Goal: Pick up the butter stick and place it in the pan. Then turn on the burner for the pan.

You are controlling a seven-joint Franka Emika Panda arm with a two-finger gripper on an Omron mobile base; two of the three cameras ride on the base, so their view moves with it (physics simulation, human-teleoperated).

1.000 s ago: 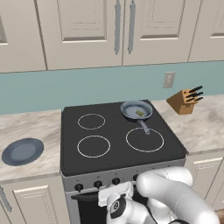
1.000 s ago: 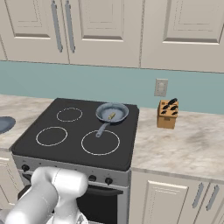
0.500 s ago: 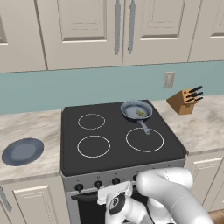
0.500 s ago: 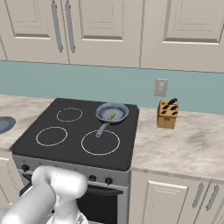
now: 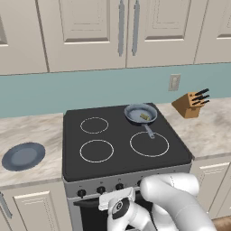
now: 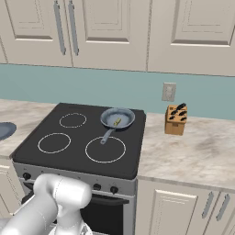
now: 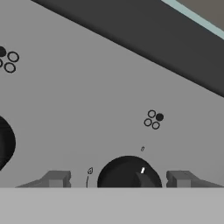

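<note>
Cream cabinets and teal backsplash behind a black stovetop (image 5: 122, 140), butter stick (image 5: 145, 117) lying in the pan (image 5: 140, 113) at its back right, hand view alone showing a grey control panel (image 7: 87, 96) with burner-dot icons, no readable words, my gripper (image 7: 113, 179) spread apart around a black knob (image 7: 127, 173), not touching it.

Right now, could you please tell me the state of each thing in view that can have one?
Butter: lying in the pan.
Pan: upright on the stove's back right zone, handle pointing forward.
Gripper: jaws apart, either side of a knob, not touching it.
Knob: black, unheld.
Cabinet doors: shut.
Plate: flat on the counter.
</note>
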